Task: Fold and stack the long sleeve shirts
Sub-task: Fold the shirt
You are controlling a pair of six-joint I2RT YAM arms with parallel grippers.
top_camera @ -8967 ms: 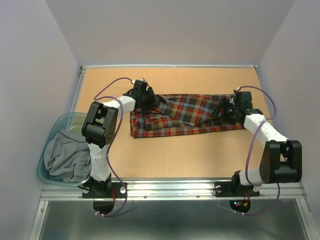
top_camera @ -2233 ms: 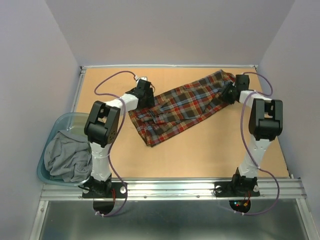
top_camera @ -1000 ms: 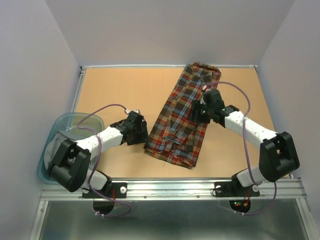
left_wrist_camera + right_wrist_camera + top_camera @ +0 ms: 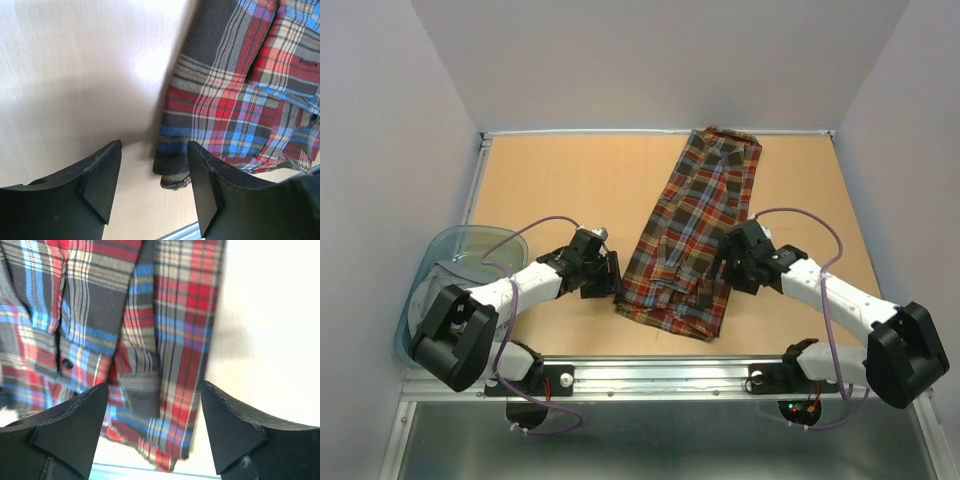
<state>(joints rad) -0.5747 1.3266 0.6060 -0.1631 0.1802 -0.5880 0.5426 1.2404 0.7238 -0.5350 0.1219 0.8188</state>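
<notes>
Plaid long sleeve shirt (image 4: 695, 235), gathered into a long strip, lying flat right of the table (image 4: 560, 180) centre, stretching from its far edge almost to its near edge. Left gripper (image 4: 603, 275) low over the table's near middle, jaws apart and empty, by the strip's near left corner. Right gripper (image 4: 728, 262) low over the table's near right part, jaws spread wide above the cloth, holding nothing. Clear bin (image 4: 470, 238) off the table's left edge.

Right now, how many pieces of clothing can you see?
2. A plaid shirt lies on the table, running near to far; a grey garment sits in the bin at the left, partly behind the left arm. More may hide beneath it.
</notes>
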